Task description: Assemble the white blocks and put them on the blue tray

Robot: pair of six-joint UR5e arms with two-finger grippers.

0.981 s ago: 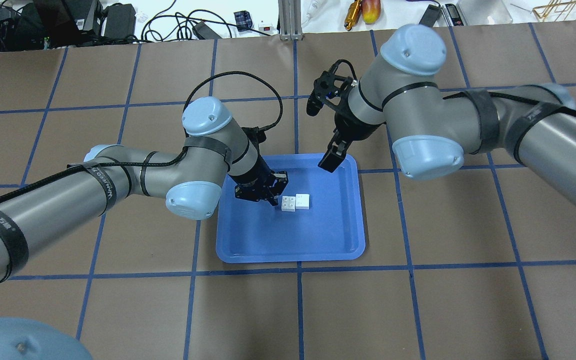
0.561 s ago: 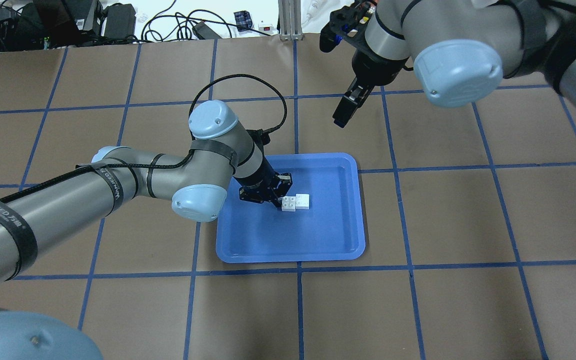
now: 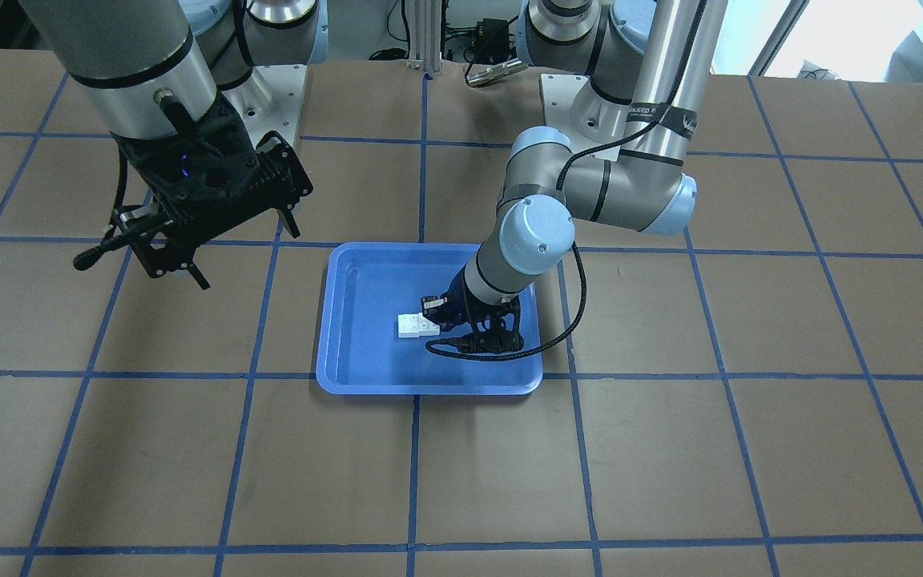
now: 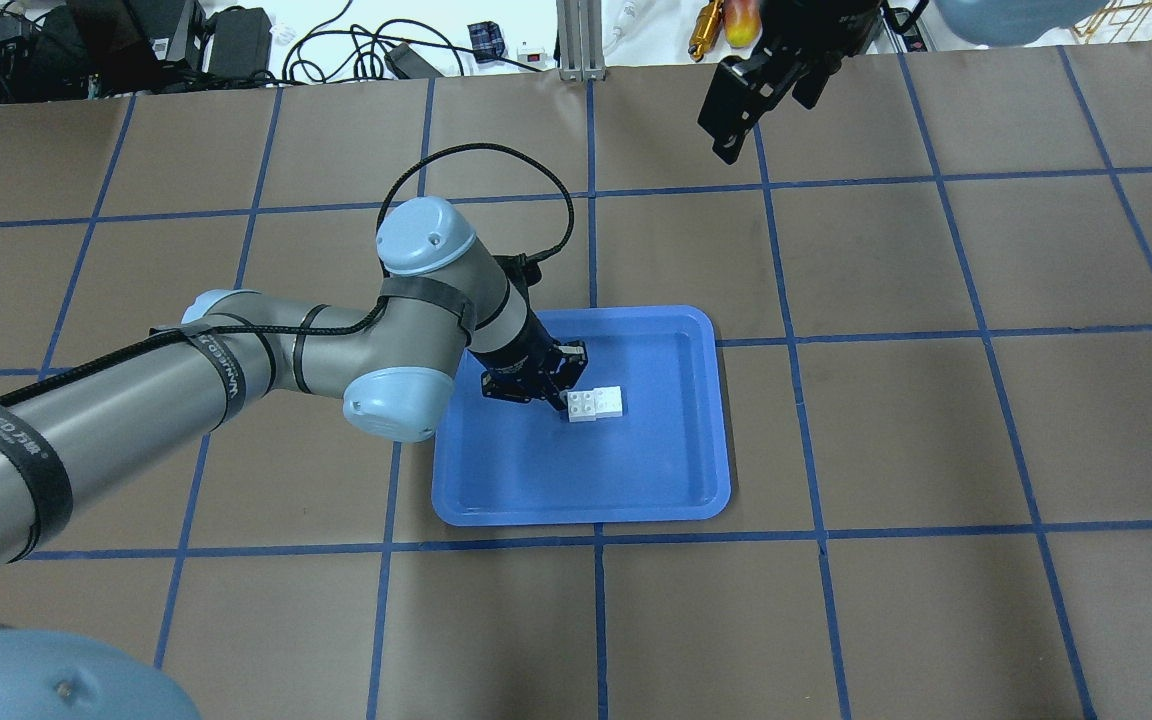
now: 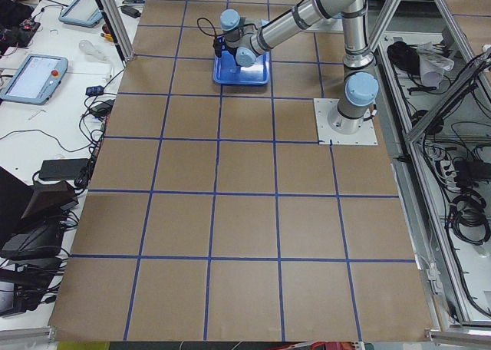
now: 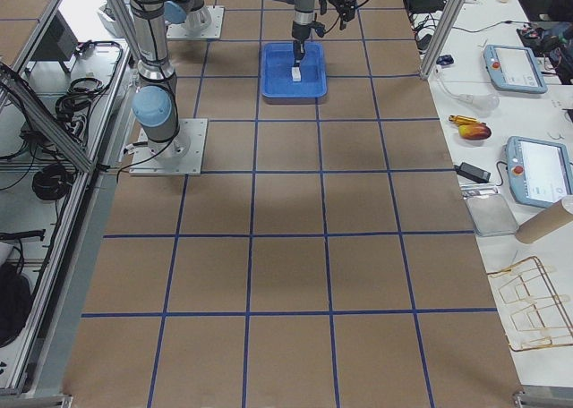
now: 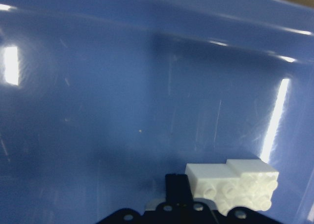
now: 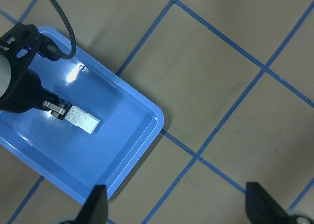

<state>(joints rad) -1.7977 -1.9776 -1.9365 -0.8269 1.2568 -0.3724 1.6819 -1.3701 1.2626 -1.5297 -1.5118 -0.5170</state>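
**White blocks joined on blue tray, left gripper at one end, right gripper high and spread**

The white blocks (image 4: 596, 403) sit as one short bar on the floor of the blue tray (image 4: 636, 490), near its middle and clear of the rim. In the overhead view the long axis runs left-right, with the right end tipped slightly toward the far side. Studs face up. Four studs are clear on the left brick; the right brick looks a step higher and its top is hard to read. The left wrist view shows the same stepped outline, with the bar low in frame and its underside cut off.

The left gripper (image 4: 558, 395) points down into the tray and touches the bar's left end. Both fingers show (image 7: 176, 184), shut together against the brick's side. In the overhead view the wrist covers the tips. It does not pinch the bar but only rests against it.

The right gripper (image 8: 176, 209) is up high, well apart from the tray, over the brown gridded table (image 4: 886, 430). Its fingers (image 8: 98, 207) are spread wide. The right arm is cut off at the top edge of the overhead view.

In the exterior left view the left arm hides the bar. In the exterior right view the bar is only a white speck.
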